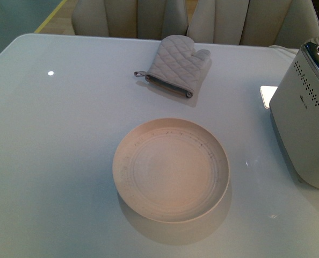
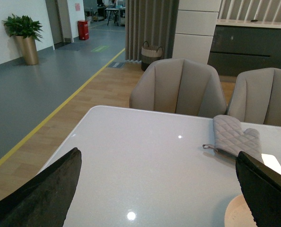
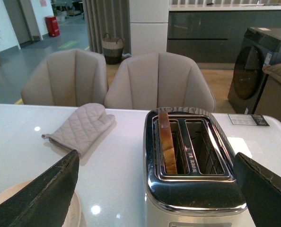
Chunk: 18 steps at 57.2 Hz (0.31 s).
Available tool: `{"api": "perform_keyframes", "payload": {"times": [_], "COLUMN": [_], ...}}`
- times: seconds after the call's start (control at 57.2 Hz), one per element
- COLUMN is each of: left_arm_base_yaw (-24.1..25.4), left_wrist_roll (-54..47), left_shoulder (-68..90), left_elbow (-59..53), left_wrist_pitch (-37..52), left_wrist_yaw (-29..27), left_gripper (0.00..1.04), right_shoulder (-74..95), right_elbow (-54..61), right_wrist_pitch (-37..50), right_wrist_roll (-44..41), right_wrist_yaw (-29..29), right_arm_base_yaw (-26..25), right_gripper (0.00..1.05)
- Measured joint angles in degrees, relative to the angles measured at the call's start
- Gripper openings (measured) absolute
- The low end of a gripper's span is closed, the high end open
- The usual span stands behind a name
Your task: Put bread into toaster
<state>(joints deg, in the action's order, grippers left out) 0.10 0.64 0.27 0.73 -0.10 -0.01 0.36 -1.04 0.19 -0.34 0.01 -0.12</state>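
The silver-white toaster [image 1: 304, 129] stands at the table's right edge, with rows of dark holes on its side. From the right wrist view the toaster [image 3: 192, 189] shows two slots, and the bread [image 3: 166, 142] stands upright in one of them, its brown crust sticking up. My right gripper [image 3: 154, 189] hangs open above and short of the toaster, holding nothing. Over the left part of the table my left gripper [image 2: 159, 189] is open and empty too. Neither gripper appears in the front view.
A round cream plate [image 1: 171, 170] sits empty at the table's middle. A grey quilted oven mitt [image 1: 176, 65] lies beyond it near the far edge. Two beige chairs [image 3: 117, 80] stand behind the table. A small white card [image 1: 268, 95] lies left of the toaster.
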Motion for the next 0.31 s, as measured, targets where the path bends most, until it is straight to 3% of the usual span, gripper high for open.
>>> {"api": "perform_keyframes", "payload": {"times": [0.314], "left_arm_base_yaw": [0.0], "left_wrist_roll": [0.0], "left_shoulder": [0.0], "left_elbow": [0.0], "left_wrist_pitch": [0.0], "left_wrist_yaw": [0.0], "left_gripper": [0.97], "right_shoulder": [0.0], "right_elbow": [0.0], "right_wrist_pitch": [0.0], "right_wrist_roll": [0.0], "right_wrist_yaw": [0.0], "right_arm_base_yaw": [0.0], "right_gripper": [0.96]}}
